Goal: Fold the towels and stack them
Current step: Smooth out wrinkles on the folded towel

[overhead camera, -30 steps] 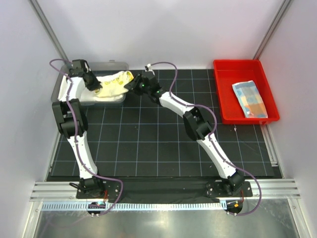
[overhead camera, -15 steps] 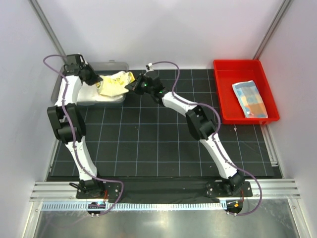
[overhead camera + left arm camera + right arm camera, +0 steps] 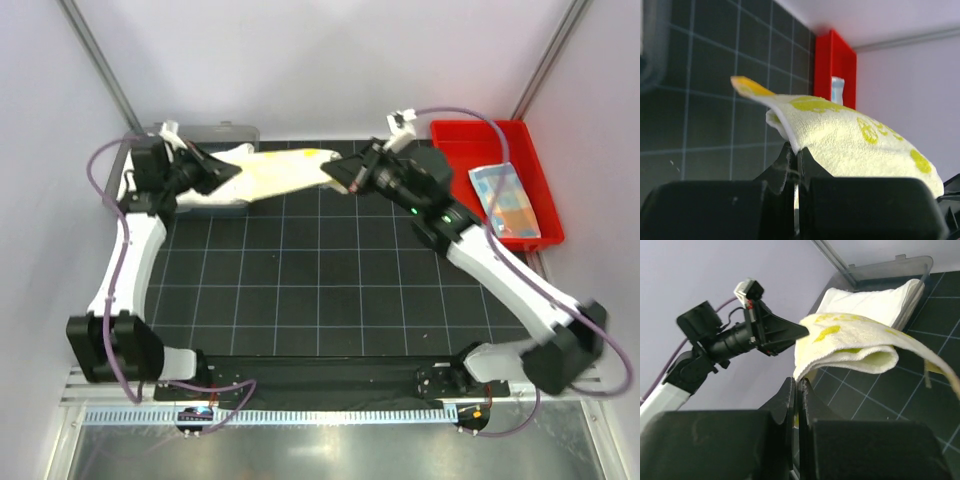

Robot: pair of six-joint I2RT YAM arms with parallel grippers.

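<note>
White arm links, black joints, purple cables — fingers possibly matte black plastic.

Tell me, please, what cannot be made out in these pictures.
- Top view: left pincer and yellow towel cover much of the bin; contents beyond a white towel are unknown.
- Left wrist view: the blue towel is a small sliver in the tray; its pattern is unreadable.
- Right wrist view: the yellow towel's trailing edge runs off the right side.
- Wrist views: pinched hems hide inside the shut left pincer and right pincer.

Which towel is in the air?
The pale yellow towel, stretched between the left gripper and right gripper; white towel lies in the bin, blue towel in the red tray.
</note>
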